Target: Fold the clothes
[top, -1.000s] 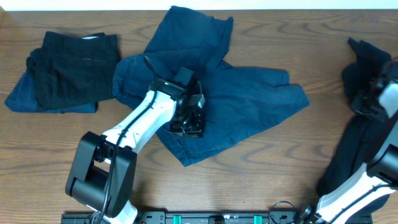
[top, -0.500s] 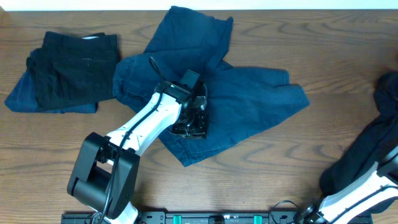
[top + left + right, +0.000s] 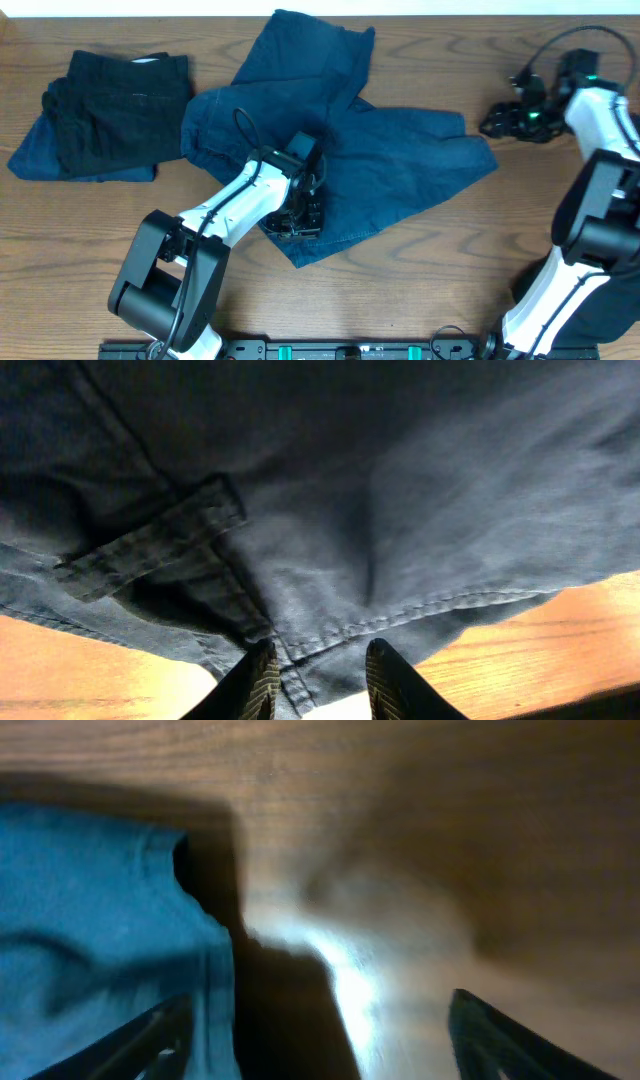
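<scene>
Closest to the robot, the left end effector (image 3: pixel 298 212) sits on the near edge of the denim shorts (image 3: pixel 400 165). Its two fingers are close together, and the hem of the shorts is pinched between them. The shorts lie crumpled in the middle of the brown tabletop (image 3: pixel 420 290). One leg goes out to the right and one goes to the far side. A bit farther away, the right end effector (image 3: pixel 492 124) is just beside the tip of the right leg. Its fingers are wide apart and hold nothing, and the blue cloth is next to one finger. On the far left lies a pile of dark clothes (image 3: pixel 115 120), black on top of blue, just beside the shorts.
</scene>
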`<action>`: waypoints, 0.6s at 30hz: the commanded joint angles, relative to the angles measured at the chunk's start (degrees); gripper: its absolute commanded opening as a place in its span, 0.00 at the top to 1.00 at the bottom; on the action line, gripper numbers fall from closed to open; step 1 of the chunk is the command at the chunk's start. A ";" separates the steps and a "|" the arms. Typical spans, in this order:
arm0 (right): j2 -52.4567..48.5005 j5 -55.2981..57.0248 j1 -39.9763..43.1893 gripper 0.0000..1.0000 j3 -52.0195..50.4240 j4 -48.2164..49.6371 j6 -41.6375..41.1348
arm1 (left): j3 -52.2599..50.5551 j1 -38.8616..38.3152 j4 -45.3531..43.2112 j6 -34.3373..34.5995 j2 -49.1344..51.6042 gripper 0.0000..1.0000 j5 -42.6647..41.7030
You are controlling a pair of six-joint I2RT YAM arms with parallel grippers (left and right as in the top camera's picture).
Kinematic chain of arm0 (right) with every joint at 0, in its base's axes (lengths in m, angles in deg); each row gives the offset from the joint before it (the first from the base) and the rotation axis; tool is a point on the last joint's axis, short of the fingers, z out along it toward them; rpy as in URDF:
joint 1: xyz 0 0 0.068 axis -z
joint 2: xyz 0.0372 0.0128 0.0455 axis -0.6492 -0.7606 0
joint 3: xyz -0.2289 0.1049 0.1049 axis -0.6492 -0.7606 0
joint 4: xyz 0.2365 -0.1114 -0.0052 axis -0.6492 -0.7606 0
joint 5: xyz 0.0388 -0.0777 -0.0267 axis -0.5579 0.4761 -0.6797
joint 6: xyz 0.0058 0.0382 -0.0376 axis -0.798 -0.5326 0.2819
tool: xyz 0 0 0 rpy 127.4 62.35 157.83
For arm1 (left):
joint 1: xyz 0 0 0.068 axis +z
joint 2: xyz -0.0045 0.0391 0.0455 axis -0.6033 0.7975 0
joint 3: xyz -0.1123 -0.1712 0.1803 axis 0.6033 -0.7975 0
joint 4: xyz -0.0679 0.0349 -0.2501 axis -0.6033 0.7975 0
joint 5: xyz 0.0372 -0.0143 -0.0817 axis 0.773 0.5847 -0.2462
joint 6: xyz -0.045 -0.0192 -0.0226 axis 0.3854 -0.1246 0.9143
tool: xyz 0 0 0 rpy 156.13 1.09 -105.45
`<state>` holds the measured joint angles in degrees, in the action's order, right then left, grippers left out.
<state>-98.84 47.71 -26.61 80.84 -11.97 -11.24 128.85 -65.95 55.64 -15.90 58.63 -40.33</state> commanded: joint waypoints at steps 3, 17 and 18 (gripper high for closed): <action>-0.79 2.21 -4.39 0.13 -4.24 3.96 -1.14 | -0.42 -0.02 0.57 0.76 0.66 0.67 1.11; -0.74 8.59 -9.57 0.99 -7.30 -0.22 -1.79 | -0.39 0.22 1.44 0.72 0.66 0.59 1.49; -0.61 12.15 -9.07 0.99 -7.15 -0.52 -4.81 | -0.39 0.22 1.51 0.72 0.66 0.59 2.43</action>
<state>-98.29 51.50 -36.23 75.09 -11.77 -10.72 128.76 -65.92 56.75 -15.63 58.63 -39.90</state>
